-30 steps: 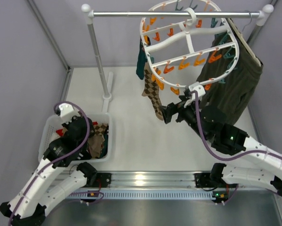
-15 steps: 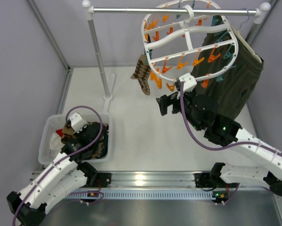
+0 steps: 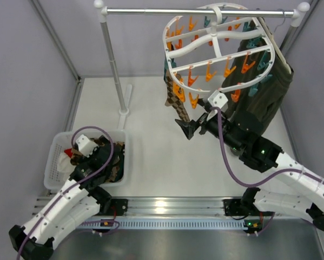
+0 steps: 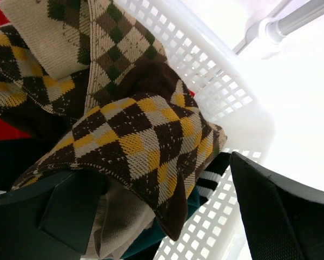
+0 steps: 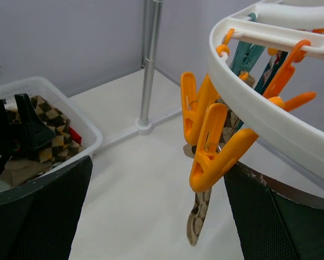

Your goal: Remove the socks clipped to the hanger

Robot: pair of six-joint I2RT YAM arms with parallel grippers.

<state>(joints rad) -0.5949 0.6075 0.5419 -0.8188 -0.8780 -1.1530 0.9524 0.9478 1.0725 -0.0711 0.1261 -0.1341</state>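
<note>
1. Hanger (image 5: 248, 100): white.
2. Clips (image 5: 205, 135): orange, some teal.
3. Hanging sock (image 3: 176, 104): brown-and-tan argyle diamonds.
4. Basket (image 4: 226, 92): white lattice.
5. Basket socks (image 4: 145, 135): dark brown, yellow and cream argyle; another has green, brown and cream diamonds.
6. Garment (image 3: 264, 92): dark olive green.

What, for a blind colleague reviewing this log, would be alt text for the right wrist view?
Orange clips hang from the white hanger, between the fingers of the open right gripper, with an argyle sock dangling below them. At left, a white basket holds more argyle socks.
</note>
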